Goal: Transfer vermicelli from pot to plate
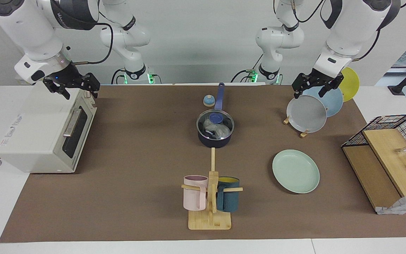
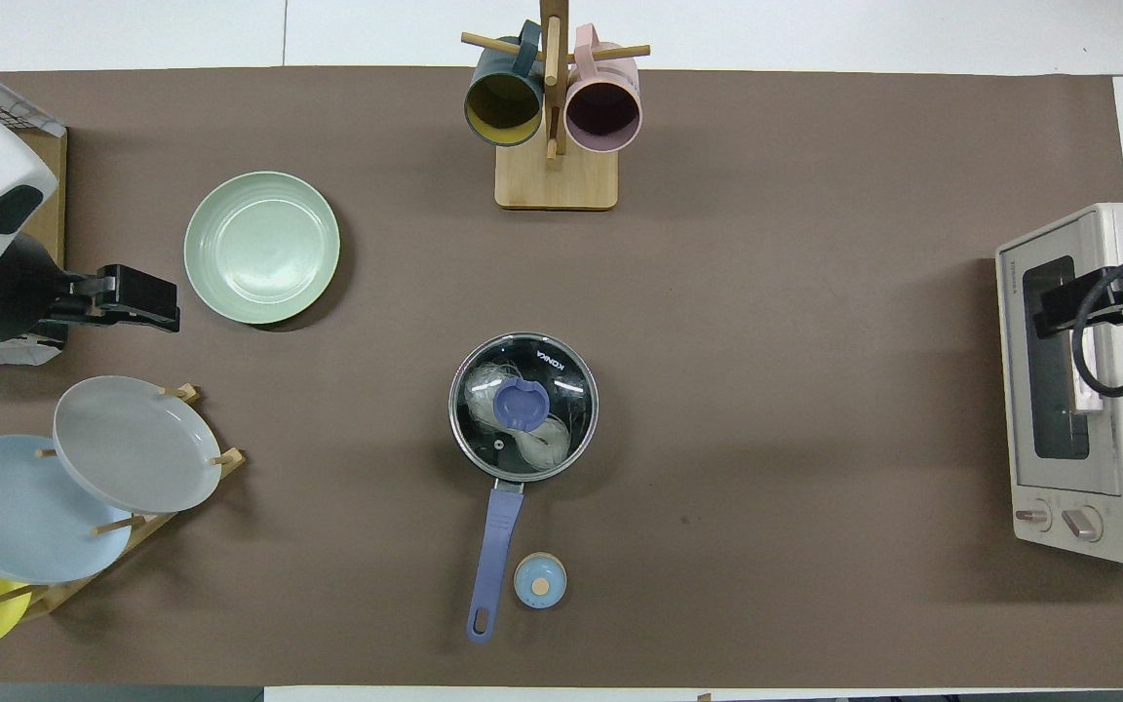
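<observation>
Nearest the robots, a small blue bell [image 1: 208,101] is sitting just beside the pot's long blue handle. At the left arm's end, a wooden rack is holding the yellow plate [image 1: 350,83], light blue plate [image 1: 330,101] and grey plate [image 1: 306,113] on edge. The left gripper [image 1: 313,84] is hanging over that rack w/ fingers spread apart, gripping nothing. The right gripper [image 1: 72,86] is hovering over the toaster oven [image 1: 37,134] at the right arm's end — its fingers look parted too, nothing between them.

Mid-table, the pot [image 1: 215,129] is standing w/ its glass lid [image 2: 523,407] on; the vermicelli [image 1: 214,127] is lying inside, showing through the glass as a pale clump around the blue knob.

Farther out, toward the left arm's end, the plate [image 1: 295,171] is lying flat on the brown mat [image 1: 136,158], bare, well apart from the pot. A wire basket [image 1: 397,123] w/ wooden boards is sitting past it at the table's edge.

Farthest off, a mug tree [image 1: 210,197] is carrying a pink mug [image 1: 195,193] and a dark teal mug [image 1: 228,194] — in line w/ the pot.
</observation>
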